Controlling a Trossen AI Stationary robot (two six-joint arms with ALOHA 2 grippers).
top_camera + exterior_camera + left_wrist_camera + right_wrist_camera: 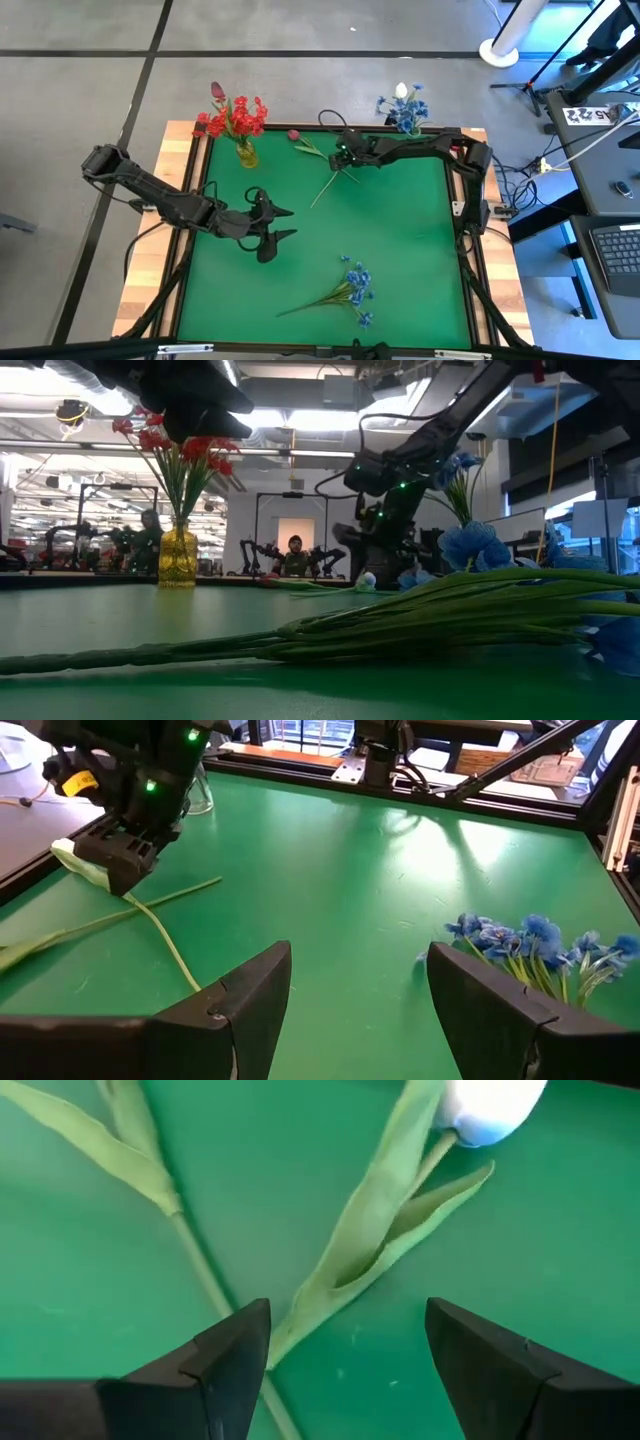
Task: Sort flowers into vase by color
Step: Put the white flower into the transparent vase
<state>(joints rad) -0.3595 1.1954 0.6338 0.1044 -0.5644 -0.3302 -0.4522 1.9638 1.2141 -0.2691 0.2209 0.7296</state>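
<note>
High view: a white tulip [490, 1105] lies on the green table [400, 230] at upper centre, directly under the right gripper [343, 155], whose fingers stand spread above its stem without touching it. A red-pink tulip [294, 135] lies just left of it. Blue blossoms [355, 285] lie at lower centre, near the left gripper [283, 224], also spread and empty. Red flowers fill a yellow vase [246, 153] at upper left; a blue bunch [405, 112] stands at the top edge.

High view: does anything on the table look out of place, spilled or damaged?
Nothing looks damaged. Three flowers lie flat, unsorted on the green mat: the blue cluster, a red-pink tulip and a white tulip under the open right gripper.
</note>
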